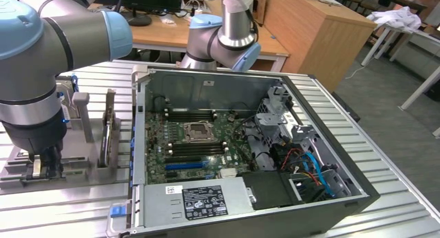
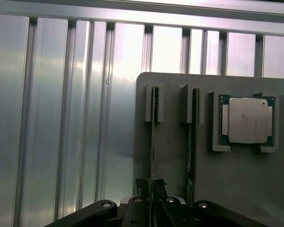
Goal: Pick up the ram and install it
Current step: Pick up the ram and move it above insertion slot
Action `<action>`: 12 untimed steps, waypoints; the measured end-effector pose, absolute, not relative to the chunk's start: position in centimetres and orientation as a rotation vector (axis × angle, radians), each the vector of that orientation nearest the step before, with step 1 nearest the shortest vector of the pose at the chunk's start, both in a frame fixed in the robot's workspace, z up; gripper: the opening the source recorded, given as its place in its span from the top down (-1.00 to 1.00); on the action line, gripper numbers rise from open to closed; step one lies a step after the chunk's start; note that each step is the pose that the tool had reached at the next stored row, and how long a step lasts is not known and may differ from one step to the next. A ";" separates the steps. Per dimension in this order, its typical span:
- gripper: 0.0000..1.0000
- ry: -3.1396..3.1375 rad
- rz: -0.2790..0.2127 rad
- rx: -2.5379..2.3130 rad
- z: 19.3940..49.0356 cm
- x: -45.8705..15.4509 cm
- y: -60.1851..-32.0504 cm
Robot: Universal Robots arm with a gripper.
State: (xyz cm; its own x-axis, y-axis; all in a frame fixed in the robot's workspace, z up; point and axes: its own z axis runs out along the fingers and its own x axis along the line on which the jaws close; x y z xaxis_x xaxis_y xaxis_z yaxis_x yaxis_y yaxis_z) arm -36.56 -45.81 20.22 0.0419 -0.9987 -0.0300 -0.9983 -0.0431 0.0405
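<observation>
Two rams stand on edge in slots of a grey holder (image 2: 175, 165). My gripper (image 2: 153, 201) sits over the near end of one ram (image 2: 153, 137), a thin green stick seen edge-on that still rests in its slot. The other ram (image 2: 193, 137) stands parallel beside it. In the exterior view my gripper (image 1: 43, 168) is lowered onto the holder (image 1: 79, 163) at that view's left, beside the open computer case (image 1: 141, 145). An expansion card stands upright in the holder, to the exterior view's right of my gripper.
A square silver processor chip (image 2: 247, 120) lies in a pocket of the holder. Inside the case the motherboard has black memory slots (image 1: 196, 114) on both sides of the processor socket (image 1: 199, 130). The table (image 2: 61, 118) is ribbed metal. A second arm (image 1: 230, 32) stands behind the case.
</observation>
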 end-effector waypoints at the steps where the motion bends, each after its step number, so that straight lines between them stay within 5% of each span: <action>1: 0.62 -2.167 -0.078 2.261 20.2 -36.6 -45.8; 12: 0.62 -2.167 -0.078 2.261 20.2 -36.4 -45.8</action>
State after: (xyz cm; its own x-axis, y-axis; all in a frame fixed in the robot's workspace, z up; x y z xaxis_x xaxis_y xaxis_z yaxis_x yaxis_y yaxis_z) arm -36.42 -45.80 20.23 0.0419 -0.9987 -0.0301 -0.9983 -0.0431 0.0404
